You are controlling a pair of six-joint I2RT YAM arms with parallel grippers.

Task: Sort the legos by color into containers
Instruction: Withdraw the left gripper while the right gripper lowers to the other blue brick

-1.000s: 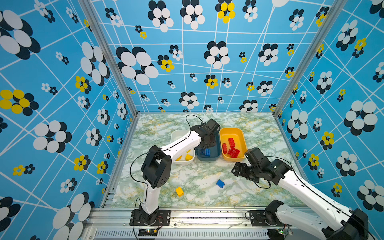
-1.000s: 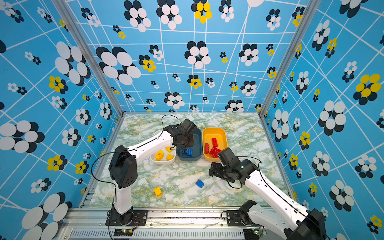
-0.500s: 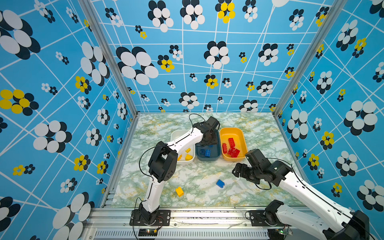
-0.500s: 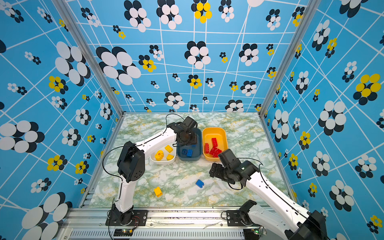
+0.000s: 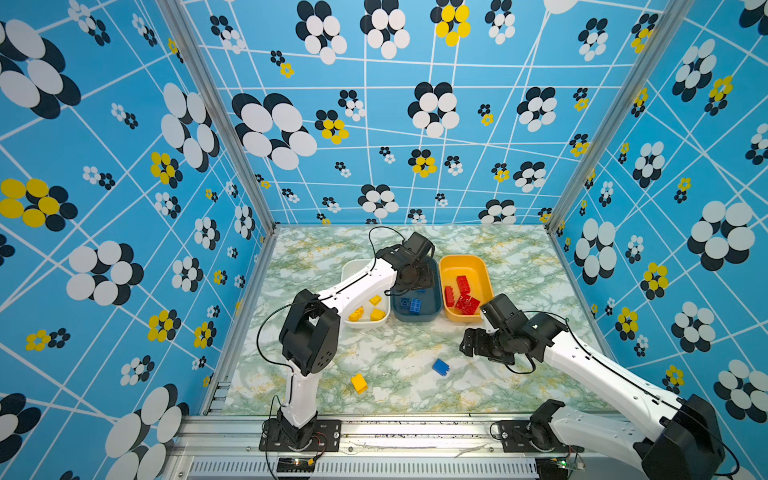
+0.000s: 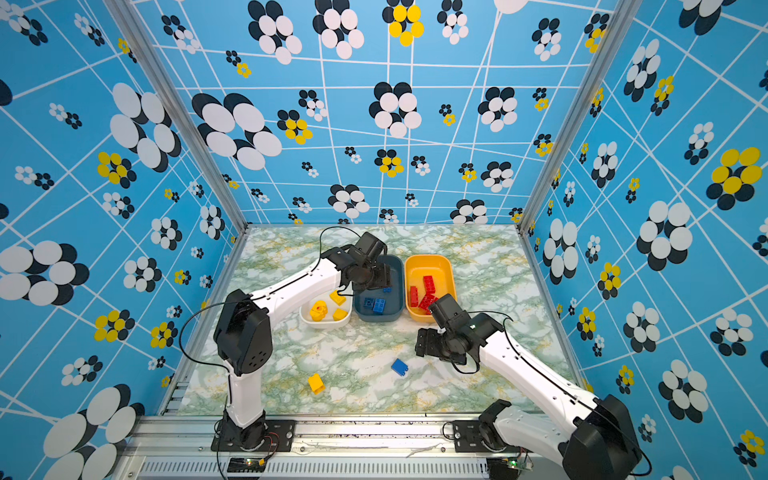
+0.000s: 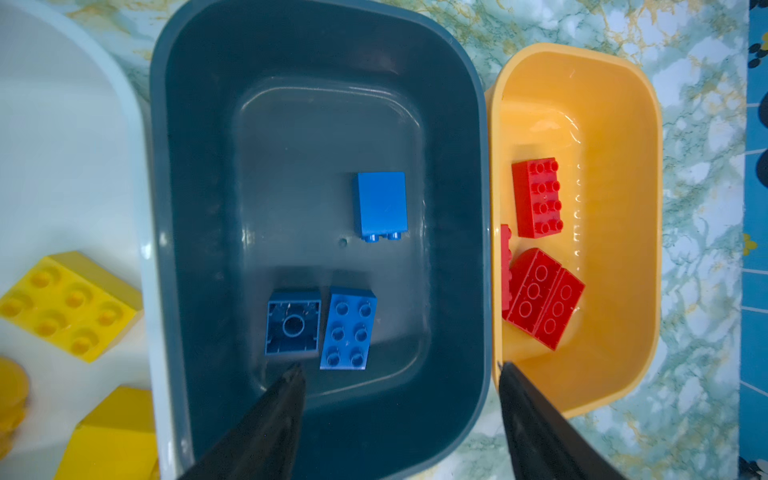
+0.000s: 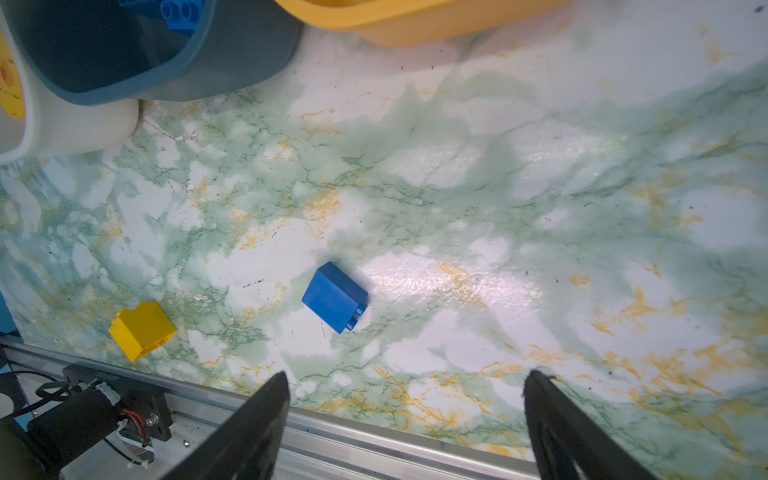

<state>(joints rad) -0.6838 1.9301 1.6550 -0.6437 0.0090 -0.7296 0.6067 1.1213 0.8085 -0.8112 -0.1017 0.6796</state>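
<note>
Three containers stand side by side: a white tub point(image 5: 354, 266) with yellow legos point(image 7: 70, 303), a dark blue-grey tub point(image 7: 199, 166) with three blue legos point(image 7: 380, 205), and a yellow-orange tub point(image 7: 615, 166) with red legos point(image 7: 536, 197). My left gripper point(image 7: 401, 368) hangs open above the dark tub point(image 5: 415, 318), with nothing between its fingers. A loose blue lego point(image 5: 441, 367) and a loose yellow lego point(image 5: 359, 383) lie on the marble table nearer the front. My right gripper point(image 5: 469, 343) hovers open to the right of the blue lego point(image 8: 336, 297), apart from it.
The metal front rail point(image 8: 374, 440) borders the table just beyond the loose legos. My left arm's elbow point(image 5: 309, 336) rises over the table's left side, above the yellow lego point(image 6: 316, 383). Patterned blue walls close in the left, back and right.
My left jaws have opened over the dark tub, and that arm's elbow has stayed about where it was. The right arm has hardly moved.
</note>
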